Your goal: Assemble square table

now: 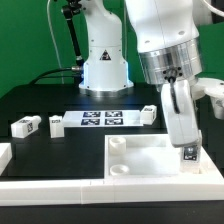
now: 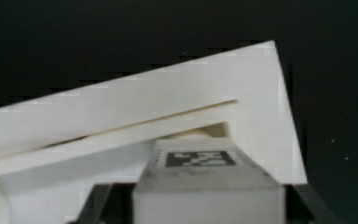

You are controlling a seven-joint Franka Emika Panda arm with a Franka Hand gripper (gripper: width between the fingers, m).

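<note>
The square table top (image 1: 140, 158) is a white tray with a raised rim, lying at the front of the black table, with round sockets showing at its exterior-view-left corners. My gripper (image 1: 178, 97) is shut on a white leg (image 1: 185, 125) and holds it upright. The leg's tagged lower end is down at the right part of the top; I cannot tell whether it touches. In the wrist view the leg (image 2: 201, 185) sits between my dark fingers (image 2: 105, 205), with my gripper (image 2: 202, 208) over a corner of the top (image 2: 149, 115). Three loose legs lie behind: two on the left (image 1: 25, 127) (image 1: 57, 124), one by the marker board (image 1: 148, 113).
The marker board (image 1: 100, 118) lies flat in front of the robot base (image 1: 104, 65). A long low white border wall (image 1: 50, 186) runs along the front edge and up the exterior view's left. A white object (image 1: 214, 90) shows at the right edge.
</note>
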